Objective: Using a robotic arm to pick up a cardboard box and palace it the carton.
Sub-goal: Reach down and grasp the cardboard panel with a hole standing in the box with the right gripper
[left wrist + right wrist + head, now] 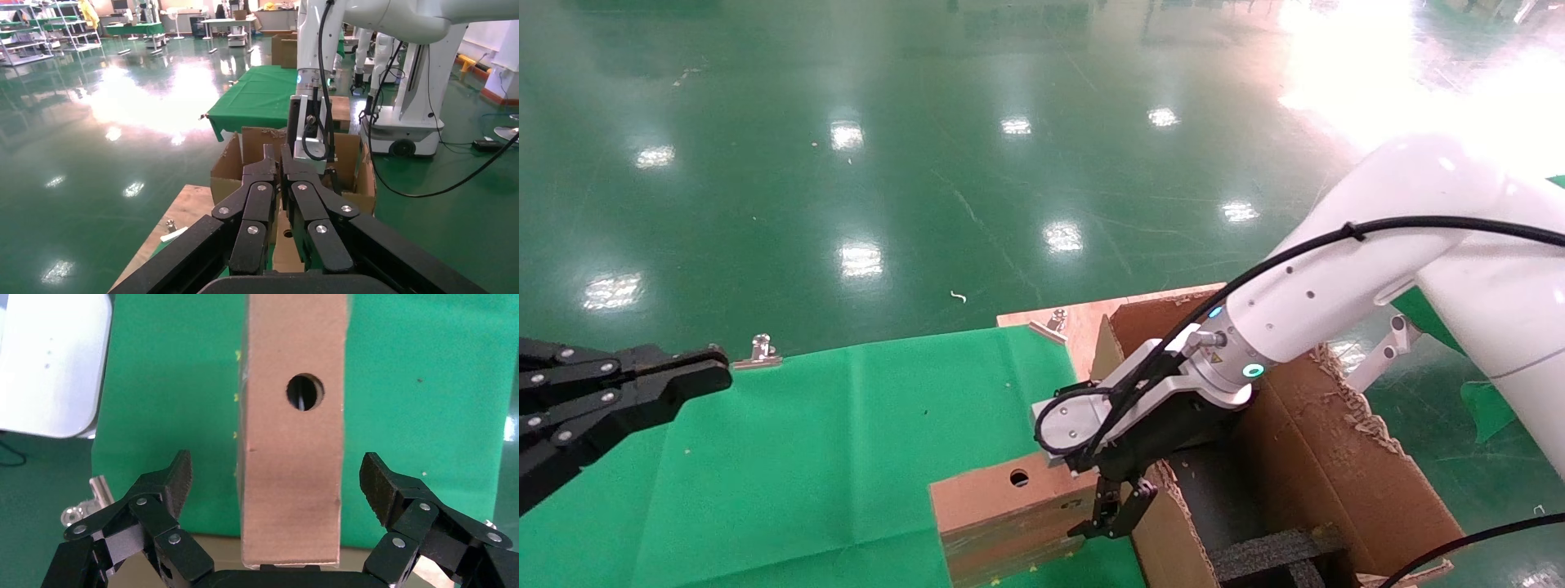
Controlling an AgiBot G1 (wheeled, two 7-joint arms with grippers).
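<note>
The small brown cardboard box point(1001, 506) with a round hole in its narrow top face stands on edge on the green cloth. The white right arm point(1336, 278) reaches down to its right end. My right gripper point(1103, 523) is open. In the right wrist view the box point(292, 447) sits between the spread fingers of the right gripper point(278, 478), and neither pad touches it. The large carton point(1336, 457) with ragged flaps stands just right of the box. My left gripper point(703, 376) is shut and empty at the far left; its wrist view shows it point(276, 156) facing the carton point(227, 171).
The green cloth point(846, 441) covers a wooden board point(1042, 314), held by metal clips point(762, 353) at the far edge. Black foam inserts point(1279, 555) lie inside the carton. Shiny green floor lies beyond the table.
</note>
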